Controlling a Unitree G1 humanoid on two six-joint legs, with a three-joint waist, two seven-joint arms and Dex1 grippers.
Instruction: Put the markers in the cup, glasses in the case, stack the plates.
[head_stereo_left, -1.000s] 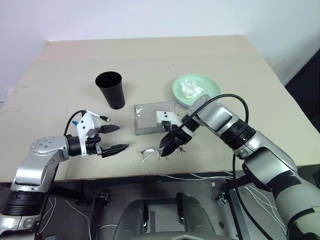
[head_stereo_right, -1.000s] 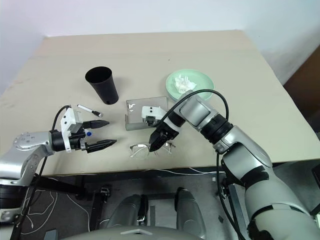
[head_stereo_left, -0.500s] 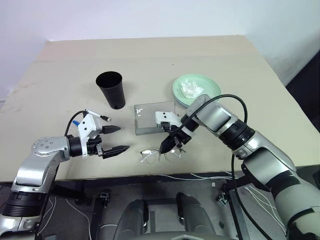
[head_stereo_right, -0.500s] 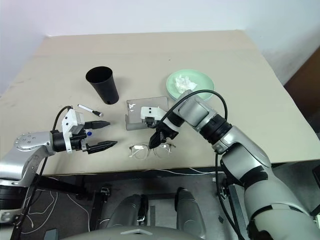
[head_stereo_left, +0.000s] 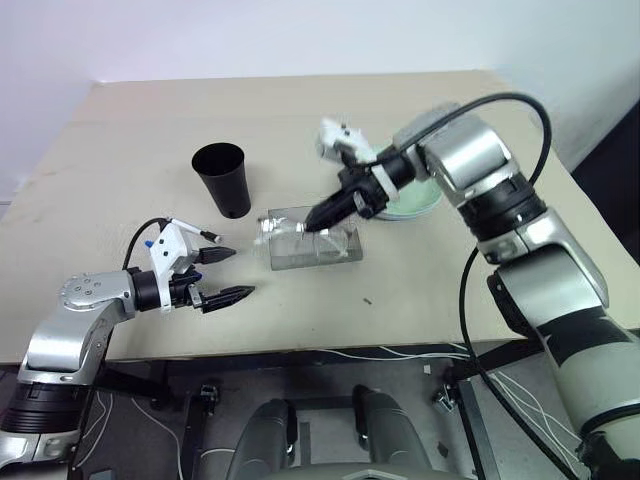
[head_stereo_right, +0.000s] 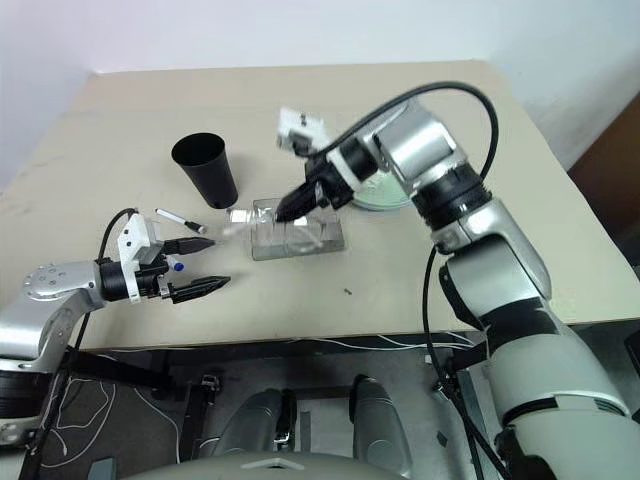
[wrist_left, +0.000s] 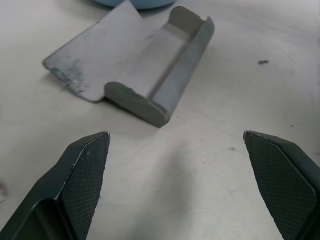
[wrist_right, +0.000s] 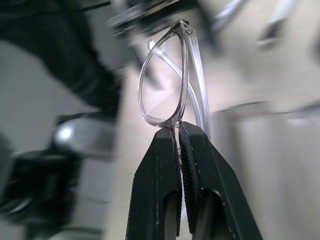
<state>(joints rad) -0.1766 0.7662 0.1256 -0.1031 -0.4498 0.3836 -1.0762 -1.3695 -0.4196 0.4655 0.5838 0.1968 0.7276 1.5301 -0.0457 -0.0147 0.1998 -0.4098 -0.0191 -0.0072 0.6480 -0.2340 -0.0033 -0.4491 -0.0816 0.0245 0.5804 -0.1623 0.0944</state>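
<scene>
The right gripper (wrist_right: 179, 131) has its 2 black fingers pressed together on the glasses (wrist_right: 167, 75), pinching the thin clear frame at the edge of 1 lens. In the head views that gripper sits in mid-frame, lifted over the case (head_stereo_left: 312, 243), and the glasses hang blurred from its tip towards the left. The left gripper (head_stereo_left: 221, 275) in the lower left has its fingers spread wide with nothing between them.

The case lies open at centre, grey tray and frosted lid flat on the table; the left wrist view shows the tray holding nothing. The black cup (head_stereo_left: 222, 179) stands upright in the upper left; I cannot tell what is inside. A black-capped marker (head_stereo_right: 180, 221) lies just beside the left gripper. The mint plate (head_stereo_left: 418, 198) shows partly behind the right arm.

The table (head_stereo_left: 300, 120) is pale beige, against a white wall (head_stereo_left: 250, 35).
</scene>
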